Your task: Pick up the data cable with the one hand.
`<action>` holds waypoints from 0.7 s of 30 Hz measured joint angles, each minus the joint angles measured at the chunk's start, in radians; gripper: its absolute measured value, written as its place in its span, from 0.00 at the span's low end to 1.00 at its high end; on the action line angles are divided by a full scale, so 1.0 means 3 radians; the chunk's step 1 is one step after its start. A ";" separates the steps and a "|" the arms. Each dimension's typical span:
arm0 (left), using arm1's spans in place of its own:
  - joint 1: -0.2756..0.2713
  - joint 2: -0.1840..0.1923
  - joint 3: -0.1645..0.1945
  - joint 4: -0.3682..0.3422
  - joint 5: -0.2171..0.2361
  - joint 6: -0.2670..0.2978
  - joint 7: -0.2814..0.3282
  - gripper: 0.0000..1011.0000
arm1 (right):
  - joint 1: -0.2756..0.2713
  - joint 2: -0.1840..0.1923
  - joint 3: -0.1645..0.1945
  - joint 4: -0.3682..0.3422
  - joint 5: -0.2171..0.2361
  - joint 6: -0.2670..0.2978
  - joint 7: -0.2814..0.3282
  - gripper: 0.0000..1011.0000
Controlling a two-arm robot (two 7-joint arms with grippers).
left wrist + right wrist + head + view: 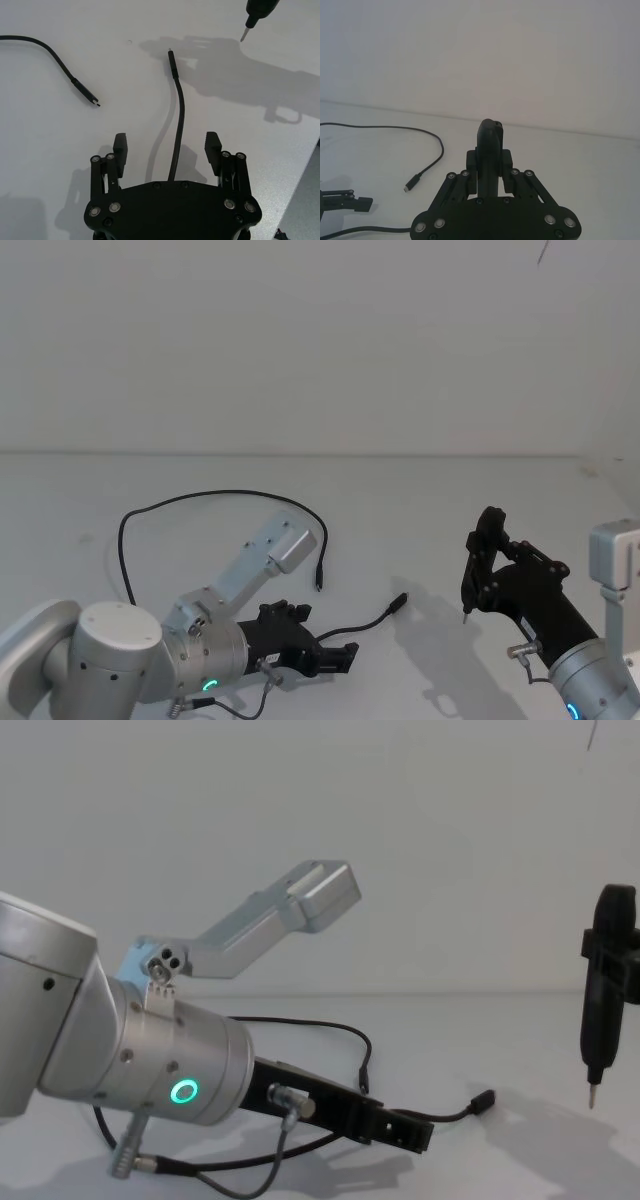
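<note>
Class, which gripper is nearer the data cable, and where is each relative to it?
Left. The left gripper straddles the data cable, jaws open either side; the right gripper, holding a pen-shaped tool, hangs apart beyond the cable's plug.

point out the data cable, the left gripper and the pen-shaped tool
data cable point(182, 107): left wrist view, on the stretch just behind its plug.
left gripper point(166, 142): left wrist view, midway between its open fingertips.
pen-shaped tool point(603, 990): chest view, on its black body.
</note>
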 joint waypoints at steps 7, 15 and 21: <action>-0.0014 -0.0018 0.0010 0.0021 0.0011 0.0028 0.0008 0.81 | 0.0000 0.0000 0.0000 0.0000 0.0000 0.0000 0.0000 0.28; -0.0023 -0.0027 0.0014 0.0033 0.0017 0.0044 0.0011 0.55 | 0.0000 0.0000 0.0000 0.0000 0.0000 0.0000 0.0000 0.28; -0.0025 -0.0032 0.0016 0.0037 0.0020 0.0051 0.0014 0.35 | 0.0000 0.0000 0.0000 0.0000 0.0000 0.0000 0.0000 0.28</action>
